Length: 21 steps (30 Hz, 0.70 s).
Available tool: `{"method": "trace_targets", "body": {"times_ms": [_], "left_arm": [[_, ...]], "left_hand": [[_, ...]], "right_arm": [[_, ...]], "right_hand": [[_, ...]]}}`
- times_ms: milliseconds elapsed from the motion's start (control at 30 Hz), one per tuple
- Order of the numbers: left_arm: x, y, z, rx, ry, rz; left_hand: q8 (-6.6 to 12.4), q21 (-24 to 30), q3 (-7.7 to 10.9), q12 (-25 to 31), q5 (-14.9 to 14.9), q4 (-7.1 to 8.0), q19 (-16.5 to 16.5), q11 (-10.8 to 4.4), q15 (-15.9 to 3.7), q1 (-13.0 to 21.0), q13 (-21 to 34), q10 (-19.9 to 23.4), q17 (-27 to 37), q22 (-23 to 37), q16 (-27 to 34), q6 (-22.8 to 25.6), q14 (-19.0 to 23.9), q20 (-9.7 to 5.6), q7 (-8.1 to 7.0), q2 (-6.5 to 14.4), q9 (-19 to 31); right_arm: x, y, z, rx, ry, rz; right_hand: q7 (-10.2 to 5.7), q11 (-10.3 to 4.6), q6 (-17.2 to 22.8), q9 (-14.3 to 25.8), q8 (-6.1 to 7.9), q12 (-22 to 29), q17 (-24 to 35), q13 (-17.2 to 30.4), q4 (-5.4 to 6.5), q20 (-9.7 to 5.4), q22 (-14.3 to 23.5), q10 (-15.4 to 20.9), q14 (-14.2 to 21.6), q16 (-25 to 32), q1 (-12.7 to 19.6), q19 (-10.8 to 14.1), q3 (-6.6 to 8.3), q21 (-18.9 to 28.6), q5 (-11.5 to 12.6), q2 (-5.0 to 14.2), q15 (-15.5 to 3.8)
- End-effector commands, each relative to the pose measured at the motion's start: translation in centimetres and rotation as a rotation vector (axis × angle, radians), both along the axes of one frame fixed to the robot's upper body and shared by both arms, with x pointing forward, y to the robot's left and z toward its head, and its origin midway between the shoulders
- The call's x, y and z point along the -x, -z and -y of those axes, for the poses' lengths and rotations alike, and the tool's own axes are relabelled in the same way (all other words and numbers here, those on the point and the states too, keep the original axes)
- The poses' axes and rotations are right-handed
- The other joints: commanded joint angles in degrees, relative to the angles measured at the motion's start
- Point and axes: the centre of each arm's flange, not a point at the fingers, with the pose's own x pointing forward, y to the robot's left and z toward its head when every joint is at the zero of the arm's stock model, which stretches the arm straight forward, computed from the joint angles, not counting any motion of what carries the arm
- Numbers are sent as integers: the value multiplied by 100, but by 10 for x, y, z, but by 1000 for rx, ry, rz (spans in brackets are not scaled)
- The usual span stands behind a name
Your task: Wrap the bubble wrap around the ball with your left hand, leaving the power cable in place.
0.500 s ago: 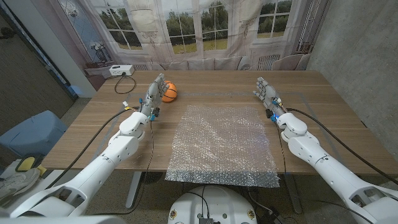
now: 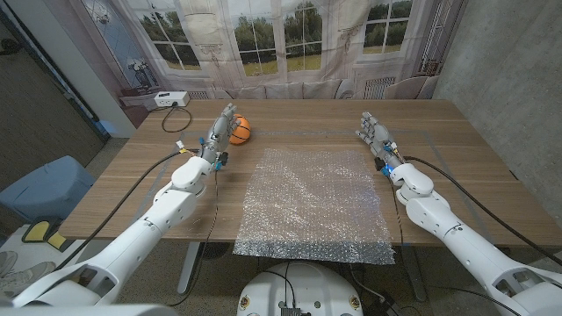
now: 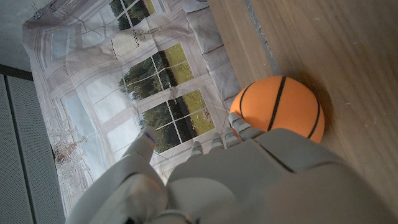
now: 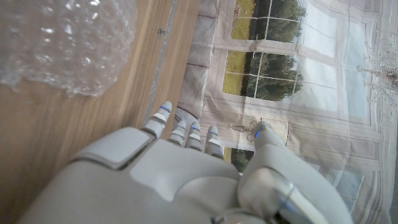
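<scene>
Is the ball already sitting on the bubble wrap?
No, the ball rests on bare wood by the left hand, apart from the bubble wrap.

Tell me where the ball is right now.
In the head view the orange ball sits on the table's far left part, just to the right of the left hand's fingers and off the bubble wrap.

My left hand [image 2: 219, 130] has a smooth, matt grey plastic shell. The ball [image 2: 239, 129] beside it looks matt orange rubber with black seams. The bubble wrap [image 2: 314, 204] glistens, clear and bumpy, on the matt, grained wooden table [image 2: 474, 167].
</scene>
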Motion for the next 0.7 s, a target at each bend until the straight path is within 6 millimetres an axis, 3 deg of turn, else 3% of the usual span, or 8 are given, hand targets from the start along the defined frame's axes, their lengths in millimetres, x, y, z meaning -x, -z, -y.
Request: {"method": "trace_targets", "body": {"times_ms": [33, 67, 200, 300, 467, 500, 600, 700], "left_arm": [[18, -30, 34, -108, -109, 233], [20, -32, 37, -113, -116, 248], [25, -37, 49, -154, -177, 287], [30, -40, 56, -241, -238, 296], [37, -45, 66, -385, -305, 298], [39, -46, 69, -416, -319, 298], [44, -47, 73, -495, -361, 294], [49, -47, 77, -564, -410, 290]], "left_hand": [[41, 40, 7, 56, 5, -138, 112, -182, -79, 144, 11, 227, 16, -2, 21, 78, 176, -88, 97, -10, 19], [41, 43, 6, 59, 4, -165, 143, -283, -94, 166, 11, 275, 15, -4, 18, 127, 221, -95, 94, -11, 18], [28, 54, -2, 66, 1, -236, 226, -345, -168, 219, 10, 382, 14, -8, 37, 207, 391, -94, 54, -33, 18], [-23, 73, -29, 71, -7, -386, 374, -534, -270, 324, 14, 545, 16, -10, 60, 213, 691, -61, -103, -130, 20], [40, 64, -44, 78, -15, -563, 468, -615, -305, 500, 27, 724, 24, -9, 66, 451, 988, -3, -303, -259, 33], [118, 61, -37, 83, -18, -617, 520, -649, -346, 615, 33, 827, 27, -4, 53, 742, 1101, 76, -239, -296, 42], [136, 75, -16, 129, -20, -666, 632, -606, -306, 812, 44, 1066, 36, 7, 106, 947, 1446, 216, -150, -352, 49], [135, 80, 7, 118, -19, -692, 680, -570, -324, 948, 51, 1100, 42, 13, 104, 1010, 1545, 299, -167, -379, 53]], "right_arm": [[-11, 6, 13, -15, -25, 0], [-12, 7, 14, -15, -27, -2], [-12, 10, 19, -21, -30, -4], [-11, 13, 21, -28, -33, -2], [-6, 19, 22, -33, -32, -2], [-5, 19, 22, -35, -30, 0], [-1, 21, 22, -38, -25, 6], [3, 23, 22, -43, -21, 10]], "right_hand": [[-50, 41, -6, 29, 36, 30, 17, 22, -8, 16, 23, 5, -45, 35, 6, 34, 42, 33, 34, -7, 2], [-49, 36, -5, 29, 37, 31, 17, 22, -9, 20, 23, 8, -45, 35, 6, 31, 42, 32, 34, -7, 2], [-44, 36, -5, 29, 37, 31, 15, 20, -12, 23, 24, 8, -45, 35, 3, 28, 42, 31, 34, -8, 3], [-47, 31, -3, 29, 39, 31, 14, 19, -14, 26, 24, 8, -44, 35, 1, 26, 42, 31, 34, -10, 3], [-46, 26, -5, 29, 38, 32, 12, 17, -17, 26, 24, 11, -39, 38, -1, 28, 42, 32, 35, -11, 6], [-50, 33, -3, 29, 39, 33, 12, 17, -18, 24, 24, 14, -39, 38, -1, 26, 43, 32, 35, -10, 9], [-50, 28, -5, 29, 39, 33, 10, 16, -21, 22, 24, 15, -32, 40, -3, 29, 43, 33, 35, -11, 29], [-46, 29, -6, 28, 39, 34, 10, 15, -23, 23, 24, 18, -33, 40, -4, 28, 44, 33, 36, -10, 33]]}}
